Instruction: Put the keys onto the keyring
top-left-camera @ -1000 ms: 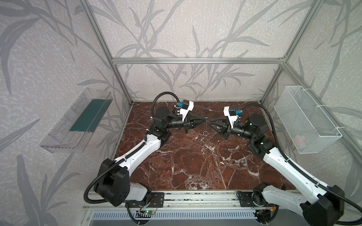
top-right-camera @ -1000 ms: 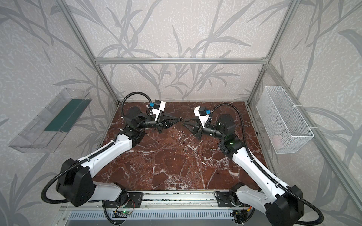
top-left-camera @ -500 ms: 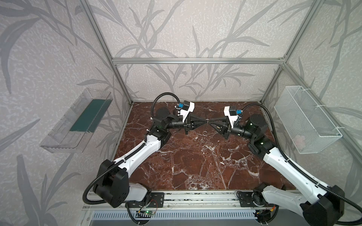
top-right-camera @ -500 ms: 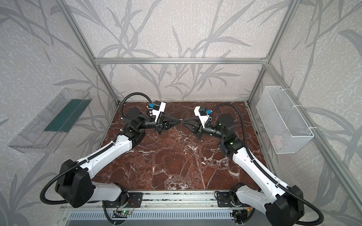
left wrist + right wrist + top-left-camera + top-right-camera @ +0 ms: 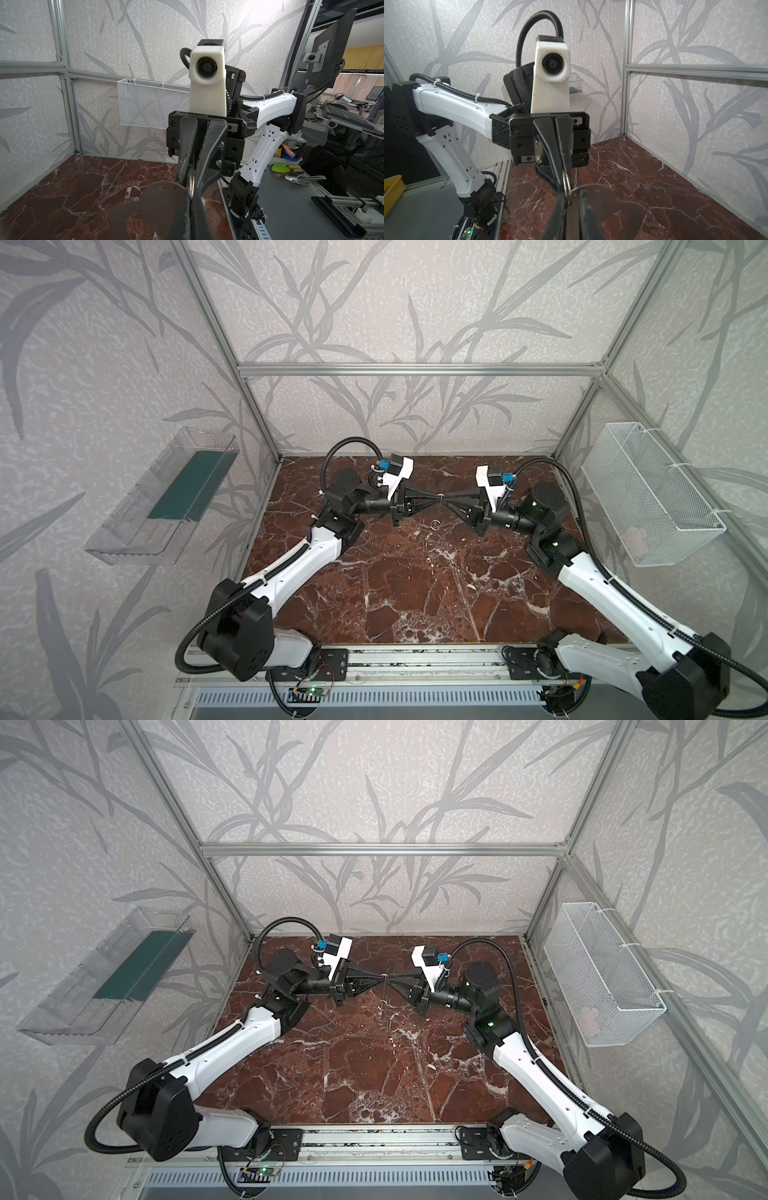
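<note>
My two grippers meet tip to tip above the middle of the marble in both top views, the left gripper (image 5: 436,501) against the right gripper (image 5: 446,501). In the left wrist view my left gripper (image 5: 190,199) is shut on the keyring (image 5: 191,184), a thin silver ring seen edge-on. The keys (image 5: 145,199), a flat piece with tiny rim holes and a big cutout, hang beside that ring. In the right wrist view my right gripper (image 5: 573,194) flanks the keyring (image 5: 566,184) and the rim of the keys (image 5: 610,199) with a slim gap. Whether the ring passes through a hole I cannot tell.
A white mesh basket (image 5: 648,497) hangs on the right wall and a clear plastic tray (image 5: 166,497) on the left wall. A small pale ring shape (image 5: 434,524) shows low beneath the tips; I cannot tell what it is. Aluminium frame posts stand at the back corners.
The right gripper has hardly moved, but its tips now meet the left gripper's, and its jaws have narrowed. The left gripper stayed shut and shifted only slightly.
</note>
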